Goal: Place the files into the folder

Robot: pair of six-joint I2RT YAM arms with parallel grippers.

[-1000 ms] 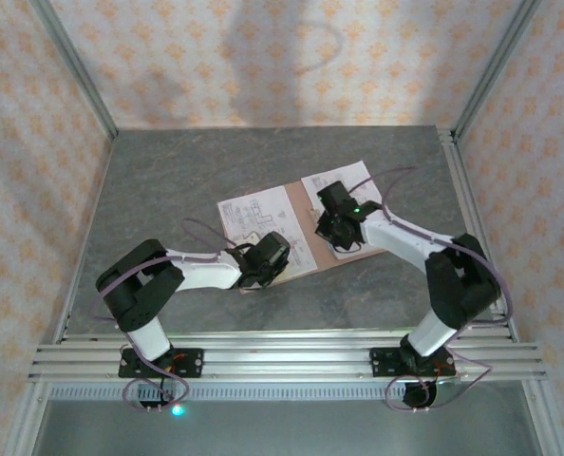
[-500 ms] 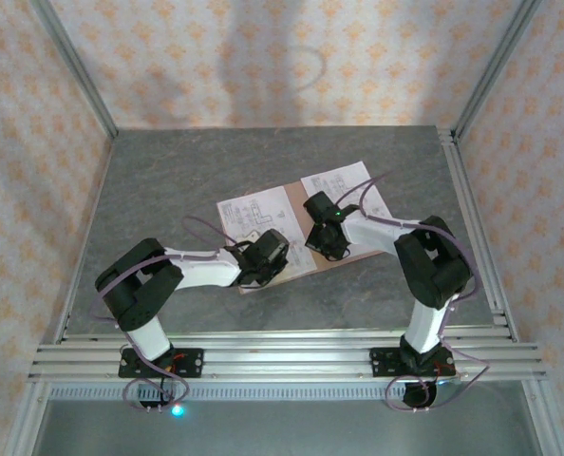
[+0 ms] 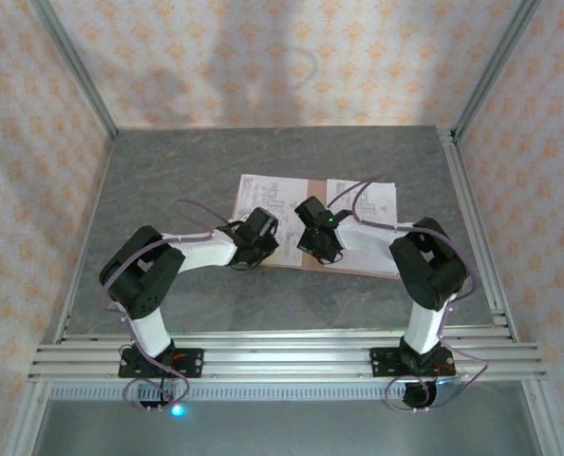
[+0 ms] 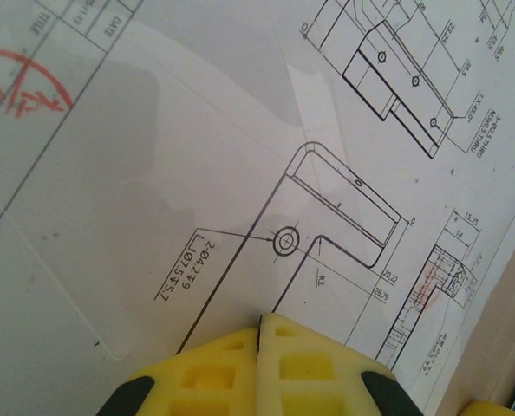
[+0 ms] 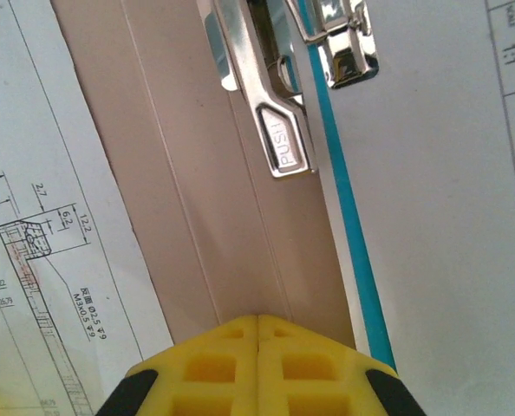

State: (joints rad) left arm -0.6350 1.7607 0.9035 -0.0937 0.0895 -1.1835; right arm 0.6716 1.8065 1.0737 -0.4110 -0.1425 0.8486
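Top external: the pinkish-brown folder (image 3: 316,193) lies open on the grey table (image 3: 168,190), with white printed files (image 3: 263,198) on both its halves and patterned walls (image 3: 263,57) behind it. Left wrist: the left pincer (image 4: 259,334) is closed and empty over the files. Right wrist: the right pincer (image 5: 257,325) is closed and empty over the folder's fold, near the metal fastener (image 5: 283,130). A teal sheet (image 5: 344,199) edges the fold.

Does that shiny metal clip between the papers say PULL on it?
No, the metal clip on the pinkish-brown folder is stamped PUSH, as the right wrist view shows plainly.
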